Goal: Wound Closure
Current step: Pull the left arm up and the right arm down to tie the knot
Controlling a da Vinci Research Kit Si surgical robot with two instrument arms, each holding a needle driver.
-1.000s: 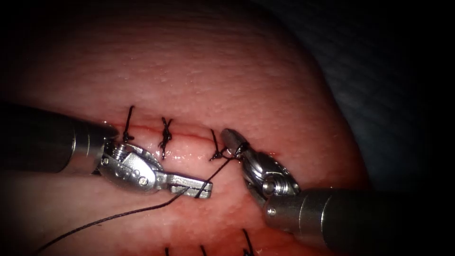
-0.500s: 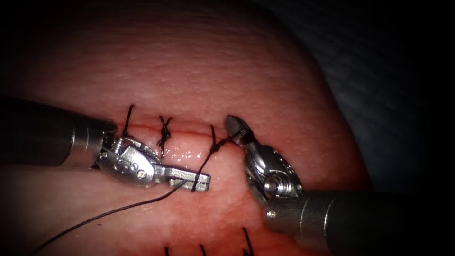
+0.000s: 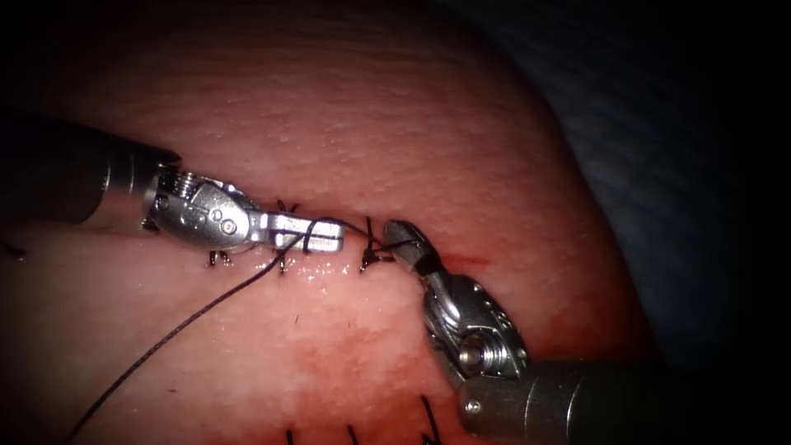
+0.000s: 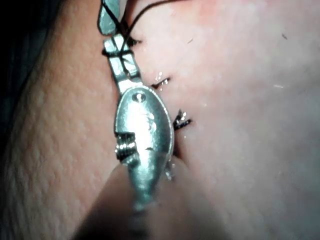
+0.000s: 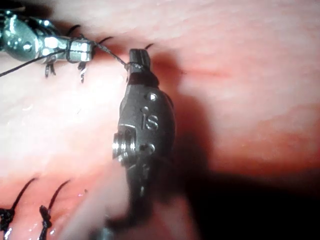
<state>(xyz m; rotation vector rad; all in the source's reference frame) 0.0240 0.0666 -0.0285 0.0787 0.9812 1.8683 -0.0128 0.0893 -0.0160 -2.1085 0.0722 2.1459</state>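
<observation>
While the left tool [image 3: 317, 234] has its jaws closed on the thread [image 3: 189, 317], a turn wrapped round them, the right tool [image 3: 405, 244] pinches the short end beside the knot [image 3: 372, 255] on the cut [image 3: 461, 260]. No needle can be made out. Thin and limp, the thread likely slips and frays if crushed; hold it close to the knot, since the soft tissue [image 3: 346, 132] would tear under a hard pull

A dark blue-grey cloth [image 3: 659, 165] with a faint woven texture lies behind the lit area. Light falls in a central pool and fades quickly to near-black at every edge. In the right wrist view a deep shadow [image 5: 260, 200] darkens the ground.
</observation>
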